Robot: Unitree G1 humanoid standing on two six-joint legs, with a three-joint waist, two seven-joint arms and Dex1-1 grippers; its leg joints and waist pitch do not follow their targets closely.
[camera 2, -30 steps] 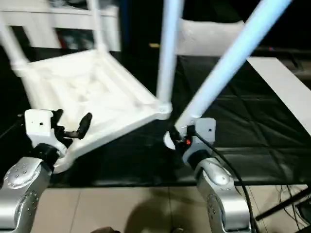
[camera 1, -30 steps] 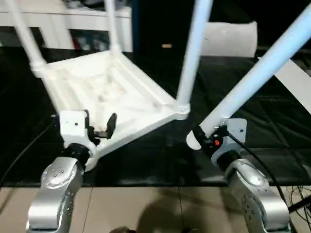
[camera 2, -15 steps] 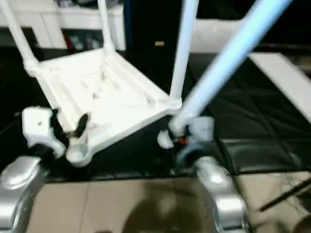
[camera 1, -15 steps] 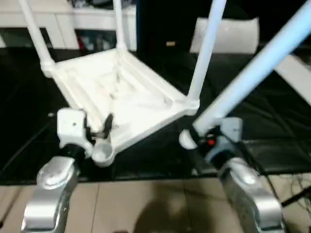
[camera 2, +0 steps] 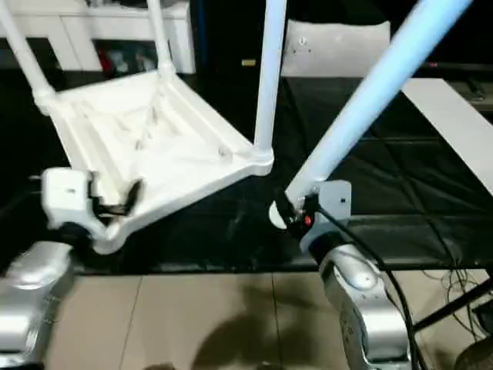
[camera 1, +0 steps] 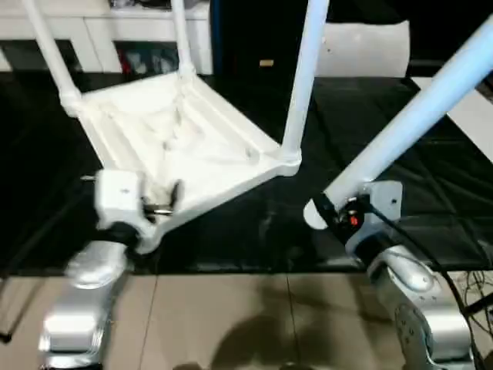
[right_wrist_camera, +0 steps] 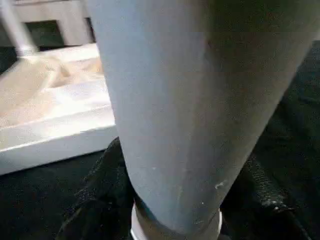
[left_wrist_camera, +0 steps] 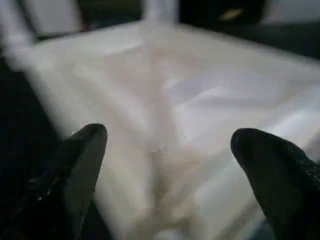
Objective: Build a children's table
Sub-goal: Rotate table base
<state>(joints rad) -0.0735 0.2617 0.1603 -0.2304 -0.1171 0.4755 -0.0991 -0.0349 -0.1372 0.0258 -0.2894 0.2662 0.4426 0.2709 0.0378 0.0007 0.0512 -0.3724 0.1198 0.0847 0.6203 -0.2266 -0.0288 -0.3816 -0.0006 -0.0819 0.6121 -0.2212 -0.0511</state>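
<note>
Both silver forearms reach forward from the near edge of the black mat (camera 1: 254,231), wrists bent so the grippers point toward the overturned tabletop (camera 1: 177,146). The left gripper (camera 1: 158,202) stands spread wide at the tabletop's near corner, its two black fingers (left_wrist_camera: 80,165) apart over the ribbed underside and closed on nothing. The right gripper (camera 1: 330,212) is clenched around the thick end of a loose leg (camera 1: 416,116) — just to the right of the tabletop's right corner. I count four white tube legs in all: three already seated in the tabletop's corner sockets and rising upright out of the top of the frame, at the left corner (camera 1: 48,50), the far corner (camera 1: 179,35) and the right corner (camera 1: 302,85), and the fourth in the right gripper. That held leg's long axis slants up and away to the right from the gripper. The tabletop lies ribbed side up on the mat, tilted, one corner toward the robot.
</note>
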